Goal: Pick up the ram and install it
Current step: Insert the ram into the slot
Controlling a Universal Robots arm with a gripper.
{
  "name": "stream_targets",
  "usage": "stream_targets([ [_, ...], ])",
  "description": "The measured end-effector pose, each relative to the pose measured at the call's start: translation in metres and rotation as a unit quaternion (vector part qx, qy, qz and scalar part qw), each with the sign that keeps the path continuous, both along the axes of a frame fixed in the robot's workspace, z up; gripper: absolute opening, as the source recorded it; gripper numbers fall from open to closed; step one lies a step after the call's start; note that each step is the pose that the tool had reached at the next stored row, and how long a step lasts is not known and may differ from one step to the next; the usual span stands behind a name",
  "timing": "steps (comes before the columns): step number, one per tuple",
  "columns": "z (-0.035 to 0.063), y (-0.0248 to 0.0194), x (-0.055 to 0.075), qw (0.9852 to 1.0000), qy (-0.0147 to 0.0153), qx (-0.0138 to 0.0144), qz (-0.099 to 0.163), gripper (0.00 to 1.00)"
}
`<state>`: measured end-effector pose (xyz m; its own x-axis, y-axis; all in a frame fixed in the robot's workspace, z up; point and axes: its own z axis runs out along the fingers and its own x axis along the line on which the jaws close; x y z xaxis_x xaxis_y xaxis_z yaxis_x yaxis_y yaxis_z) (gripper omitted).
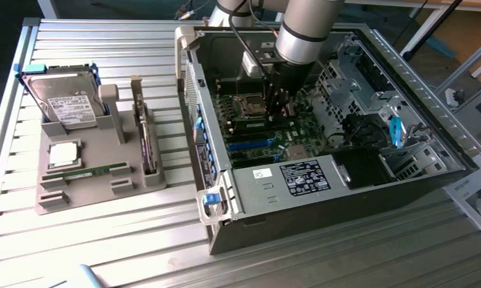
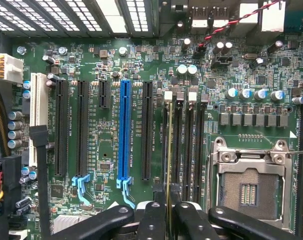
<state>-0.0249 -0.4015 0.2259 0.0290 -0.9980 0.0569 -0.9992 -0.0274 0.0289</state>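
The ram [image 2: 169, 145] stands edge-on over the memory slots [image 2: 189, 145], clamped in the tool [image 2: 169, 204].

The hand [image 1: 277, 111] hangs inside the open computer case [image 1: 328, 210], over its motherboard [image 1: 252, 129] (green, slotted).

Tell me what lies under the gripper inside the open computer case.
The gripper, shut on the ram seen edge-on, hangs over the memory slots on the motherboard, with the empty processor socket beside them. Its fingers cover one end of the slots, so seating cannot be judged.
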Motion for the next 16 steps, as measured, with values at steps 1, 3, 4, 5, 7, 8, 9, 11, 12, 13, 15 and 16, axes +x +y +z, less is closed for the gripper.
stream_targets([
  [1,0.0,0.0,0.0003,1.0,0.0,0.0,0.0,0.14],
  [3,0.0,0.0,0.001,1.0,0.0,0.0,0.0,0.14],
  [4,0.0,0.0,0.0012,1.0,0.0,0.0,0.0,0.14],
  [5,0.0,0.0,0.0012,1.0,0.0,0.0,0.0,0.14],
  [7,0.0,0.0,0.0012,1.0,0.0,0.0001,0.0,0.14],
  [8,0.0,0.0,0.0012,1.0,0.0,0.0,0.0,0.14],
  [9,0.0,0.0,0.0012,1.0,0.0,0.0,0.0,0.14],
  [11,-0.0001,0.0,0.0013,1.0,0.0001,0.0,0.002,0.14],
  [12,-0.0005,0.0,0.0013,1.0,0.0,0.0001,0.002,0.14],
  [13,-0.0015,0.0,0.0013,1.0,0.0,0.0001,0.002,0.14],
  [15,-0.0042,0.0,0.0012,1.0,0.0001,-0.0001,0.002,0.14],
  [16,-0.0043,0.0,0.0012,1.0,0.0001,-0.0001,0.002,0.14],
])
